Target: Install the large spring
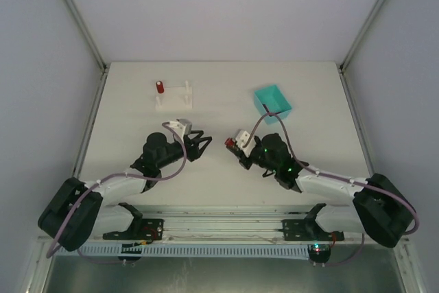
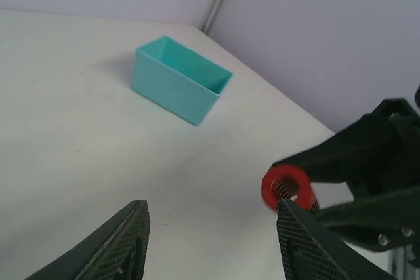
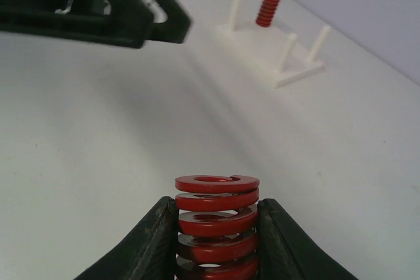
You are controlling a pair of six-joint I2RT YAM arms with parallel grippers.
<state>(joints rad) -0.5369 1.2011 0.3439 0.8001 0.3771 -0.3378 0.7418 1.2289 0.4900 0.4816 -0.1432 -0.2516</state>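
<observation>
Pale grey walls (image 1: 226, 5) close the white desk (image 1: 315, 142) on three sides, with slanting metal uprights (image 1: 77, 15) at the two rear corners. Toward the rear left stands a white plastic peg stand (image 1: 174, 101) with four thin posts, well clear of the desk's left edge. A small red coil spring (image 1: 159, 87) sits over its rear-left post. Nearer the front, left of centre, the left pincer (image 1: 206, 145) is held well above the desk with its fingers spread apart. Facing it tip to tip, with only a narrow gap between the two, the right pincer (image 1: 230, 143) is clamped on the large red coil spring (image 3: 217, 218). It grips the lower coils, so the top coils and open end stick out past the fingertips toward the left pincer. Open desk lies between the pincers and the stand. To the rear right, an open teal plastic bin (image 1: 272, 102) sits nearer the right edge without touching it, well apart from both pincers. Broad open surface runs along the back edge and in front of the bin.
</observation>
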